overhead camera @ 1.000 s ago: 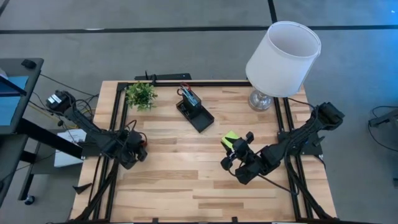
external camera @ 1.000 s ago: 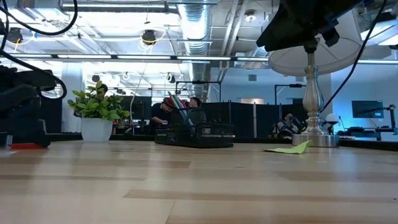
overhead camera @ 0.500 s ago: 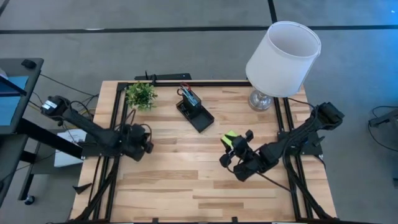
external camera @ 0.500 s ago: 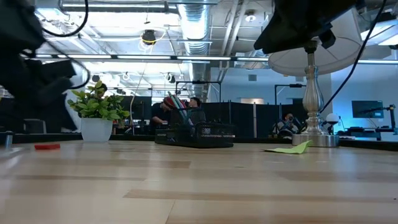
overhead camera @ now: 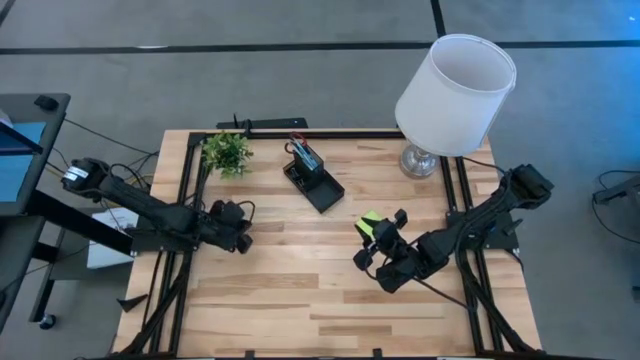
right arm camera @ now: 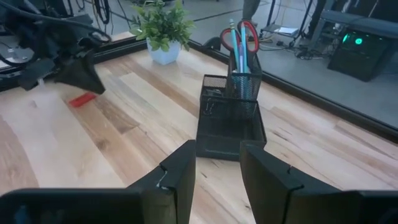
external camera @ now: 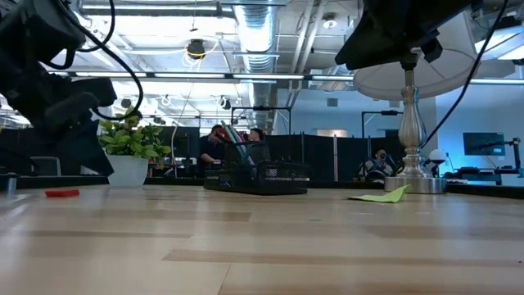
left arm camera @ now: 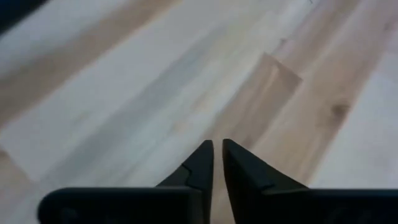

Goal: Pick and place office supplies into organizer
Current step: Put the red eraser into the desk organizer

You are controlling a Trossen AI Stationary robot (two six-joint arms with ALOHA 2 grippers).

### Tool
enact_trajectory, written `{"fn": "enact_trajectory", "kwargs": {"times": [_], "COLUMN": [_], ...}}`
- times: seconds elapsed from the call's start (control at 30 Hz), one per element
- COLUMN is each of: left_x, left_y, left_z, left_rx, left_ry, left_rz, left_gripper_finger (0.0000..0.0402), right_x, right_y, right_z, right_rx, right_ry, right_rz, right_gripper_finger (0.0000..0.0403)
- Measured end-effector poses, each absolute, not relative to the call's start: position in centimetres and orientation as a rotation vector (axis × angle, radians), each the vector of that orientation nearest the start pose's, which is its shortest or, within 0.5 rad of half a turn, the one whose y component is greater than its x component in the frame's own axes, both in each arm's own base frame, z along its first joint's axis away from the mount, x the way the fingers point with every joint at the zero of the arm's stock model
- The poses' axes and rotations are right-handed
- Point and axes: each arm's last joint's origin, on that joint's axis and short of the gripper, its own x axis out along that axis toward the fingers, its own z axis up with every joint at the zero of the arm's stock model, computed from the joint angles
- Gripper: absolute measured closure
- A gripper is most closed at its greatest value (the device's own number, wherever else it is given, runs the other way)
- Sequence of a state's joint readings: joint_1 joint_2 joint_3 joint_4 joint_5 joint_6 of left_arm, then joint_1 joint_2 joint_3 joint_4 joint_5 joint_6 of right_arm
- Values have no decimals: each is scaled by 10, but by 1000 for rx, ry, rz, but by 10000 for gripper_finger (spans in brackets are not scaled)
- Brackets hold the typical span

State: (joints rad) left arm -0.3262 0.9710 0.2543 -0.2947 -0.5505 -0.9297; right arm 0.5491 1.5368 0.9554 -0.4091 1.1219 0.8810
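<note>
the organizer (overhead camera: 314,180) is a black wire-mesh box standing upright toward the far middle of the desk, turned at an angle to its edges. its taller pen-cup section (right arm camera: 244,84) holds red-handled scissors (right arm camera: 239,35) and a teal pen (right arm camera: 234,45), both standing upright, handles up. the lower tray section (right arm camera: 229,127) is joined in front of the cup. a lime-green sticky-note pad (overhead camera: 369,224) lies flat on the desk, apart from the organizer, toward the right side. a small red bit (right arm camera: 81,99) lies flat on the wood near the left side.
</note>
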Motion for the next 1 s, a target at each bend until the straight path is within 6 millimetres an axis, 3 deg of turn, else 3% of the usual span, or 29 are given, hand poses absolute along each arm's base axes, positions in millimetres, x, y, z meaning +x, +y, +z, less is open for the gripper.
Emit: {"fn": "enact_trajectory", "kwargs": {"times": [0.3, 0.7, 1.0], "left_x": [148, 161, 181], "left_y": [-45, -51, -79], "left_z": [133, 151, 175], "left_rx": [-601, -595, -577], "left_ry": [651, 378, 321], "left_rz": [497, 504, 295], "left_gripper_finger": [303, 298, 299], "right_x": [263, 265, 266], "right_y": [131, 128, 127], "right_z": [216, 216, 216], "right_rx": [85, 84, 69], "right_ry": [375, 376, 380], "right_rz": [-743, -752, -752], "right_gripper_finger": [283, 283, 283]}}
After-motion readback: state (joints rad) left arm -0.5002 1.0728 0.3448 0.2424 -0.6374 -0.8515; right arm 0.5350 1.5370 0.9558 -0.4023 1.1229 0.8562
